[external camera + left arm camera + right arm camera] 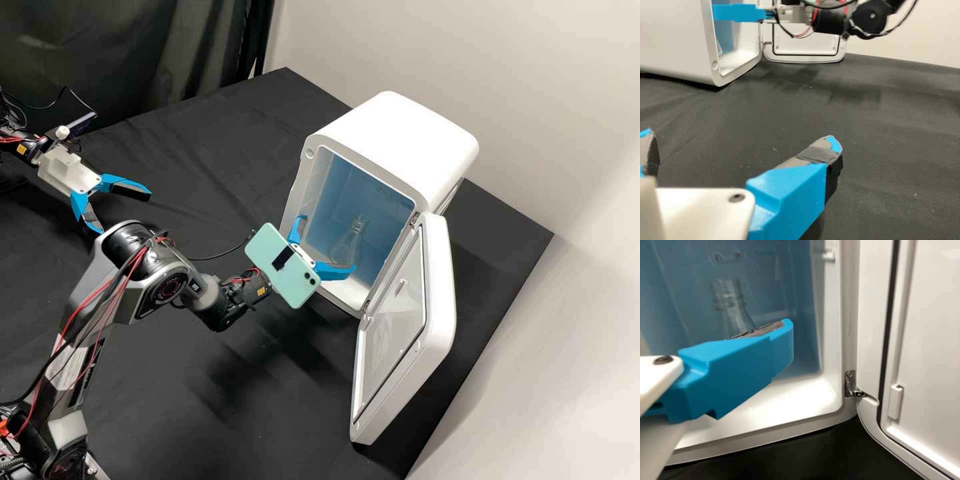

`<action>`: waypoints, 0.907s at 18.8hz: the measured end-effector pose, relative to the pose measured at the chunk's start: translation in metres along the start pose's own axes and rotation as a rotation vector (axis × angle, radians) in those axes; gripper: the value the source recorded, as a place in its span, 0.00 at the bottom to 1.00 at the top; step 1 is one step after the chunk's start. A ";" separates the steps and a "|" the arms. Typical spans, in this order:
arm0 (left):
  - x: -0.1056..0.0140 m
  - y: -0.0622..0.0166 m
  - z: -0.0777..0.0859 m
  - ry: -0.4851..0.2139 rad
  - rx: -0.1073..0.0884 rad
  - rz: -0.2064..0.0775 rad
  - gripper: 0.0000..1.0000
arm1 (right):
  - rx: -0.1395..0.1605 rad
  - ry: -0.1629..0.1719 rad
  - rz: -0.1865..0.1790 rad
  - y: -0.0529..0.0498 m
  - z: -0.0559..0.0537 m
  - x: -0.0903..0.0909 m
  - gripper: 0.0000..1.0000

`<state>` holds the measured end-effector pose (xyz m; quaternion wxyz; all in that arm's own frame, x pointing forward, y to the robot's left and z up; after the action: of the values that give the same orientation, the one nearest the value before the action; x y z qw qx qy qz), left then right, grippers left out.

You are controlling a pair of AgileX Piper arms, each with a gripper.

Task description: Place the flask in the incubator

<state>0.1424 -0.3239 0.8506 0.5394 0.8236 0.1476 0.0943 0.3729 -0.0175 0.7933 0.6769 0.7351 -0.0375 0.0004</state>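
Site: I read this as a lab | centre of frame: small white incubator (400,147), blue inside, door open, glass flask (350,241) standing in it | black bench (220,153) under it | upper left: dark curtain (100,47) | right: bare white wall (533,80) | lower left: wired robot arm (140,273)

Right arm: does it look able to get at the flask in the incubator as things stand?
Probably yes. The door hangs wide open, the right gripper sits at the mouth of the incubator with jaws spread, and the flask stands upright just beyond, with nothing in between.
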 end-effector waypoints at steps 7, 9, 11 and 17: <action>-0.001 0.0005 -0.002 0.012 -0.003 0.004 1.00 | -0.004 0.064 0.002 0.003 -0.009 -0.032 1.00; -0.001 0.0006 -0.003 0.015 -0.004 0.005 1.00 | -0.008 0.077 0.001 0.004 -0.012 -0.034 1.00; -0.002 0.0011 -0.005 0.028 -0.007 0.009 1.00 | -0.008 0.081 0.004 0.006 -0.013 -0.037 1.00; -0.015 0.0146 -0.013 0.070 -0.010 0.073 1.00 | -0.013 0.087 0.010 0.005 -0.021 -0.044 1.00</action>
<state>0.1266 -0.3233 0.8692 0.5341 0.8220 0.1356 0.1435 0.3298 0.0050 0.7972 0.6826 0.7298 -0.0120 0.0355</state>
